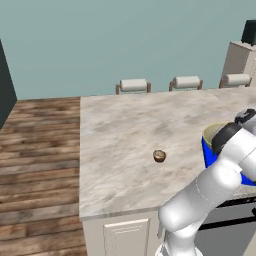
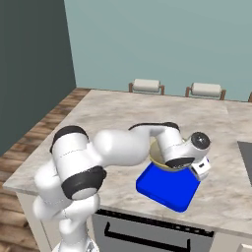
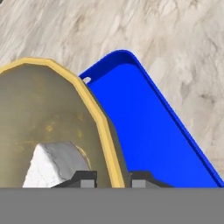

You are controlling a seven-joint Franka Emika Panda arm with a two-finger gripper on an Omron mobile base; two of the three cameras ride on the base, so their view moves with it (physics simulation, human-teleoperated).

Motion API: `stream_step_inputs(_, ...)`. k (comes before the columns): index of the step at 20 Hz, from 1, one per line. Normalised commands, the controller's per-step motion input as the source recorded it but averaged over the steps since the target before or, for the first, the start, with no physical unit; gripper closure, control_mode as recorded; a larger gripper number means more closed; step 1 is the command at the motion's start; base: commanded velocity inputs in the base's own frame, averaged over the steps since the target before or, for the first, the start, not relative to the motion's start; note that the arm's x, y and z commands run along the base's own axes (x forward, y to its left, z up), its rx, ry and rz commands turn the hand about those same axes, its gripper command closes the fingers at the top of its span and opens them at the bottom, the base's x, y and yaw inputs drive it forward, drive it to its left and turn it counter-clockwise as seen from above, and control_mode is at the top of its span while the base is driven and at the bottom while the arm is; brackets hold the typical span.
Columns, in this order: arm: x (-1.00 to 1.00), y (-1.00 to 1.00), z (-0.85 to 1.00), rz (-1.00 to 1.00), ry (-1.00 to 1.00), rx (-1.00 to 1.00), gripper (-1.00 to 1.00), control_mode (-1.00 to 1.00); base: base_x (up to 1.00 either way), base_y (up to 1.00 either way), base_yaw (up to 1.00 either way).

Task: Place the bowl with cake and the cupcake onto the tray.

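Tan-yellow bowl with cake (image 3: 52, 127) sits pinched at its rim by the hand (image 3: 113, 177), above the blue tray (image 3: 148, 131) near the counter's (image 1: 120, 135) front edge. Lower it level, then release.

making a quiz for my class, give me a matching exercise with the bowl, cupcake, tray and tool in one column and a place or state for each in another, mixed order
Things:
1. bowl with cake
2. cupcake
3. tray
4. tool

Places or states:
a. alone on the marble counter, away from the tray
b. bright blue, flat on the counter
c. one fingertip on each side of the bowl's rim
d. tan-yellow, over the tray, white wedge inside

Pairs: 1-d, 2-a, 3-b, 4-c
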Motion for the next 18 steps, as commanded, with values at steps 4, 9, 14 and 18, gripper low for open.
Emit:
stream_step_inputs(4,0.28,-0.37,-0.24,0.0,0.0,0.05,1.0,-1.0,0.0,0.0,0.0)
stream_step_inputs(9,0.24,-0.45,-0.18,0.0,0.0,0.13,1.0,-1.0,0.0,0.0,0.0)
stream_step_inputs(14,0.11,-0.22,-0.07,0.0,0.01,0.06,1.0,-1.0,0.0,0.0,0.0)
stream_step_inputs(18,0.0,0.0,0.0,0.0,0.0,0.0,-1.0,-1.0,0.0,0.0,0.0)
